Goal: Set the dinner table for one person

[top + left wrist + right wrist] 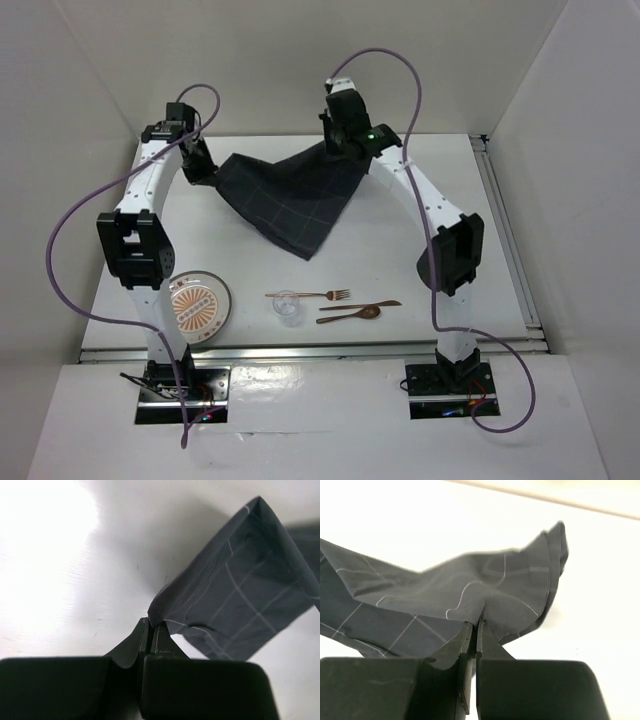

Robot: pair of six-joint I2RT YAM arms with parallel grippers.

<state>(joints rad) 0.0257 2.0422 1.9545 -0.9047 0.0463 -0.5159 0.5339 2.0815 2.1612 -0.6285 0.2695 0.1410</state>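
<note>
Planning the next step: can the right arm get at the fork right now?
Probably not yet: the right gripper is shut on the cloth at the far side. Nothing covers the fork, so after letting go the way looks free.

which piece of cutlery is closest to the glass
The fork, the one with tines and the rearmost of the three. Its handle end reaches the glass, while the knife and spoon lie off to the glass's right.

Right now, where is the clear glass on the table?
In the top external view the clear glass stands near the front edge of the dinner table, between the plate on its left and the spoon on its right.
</note>
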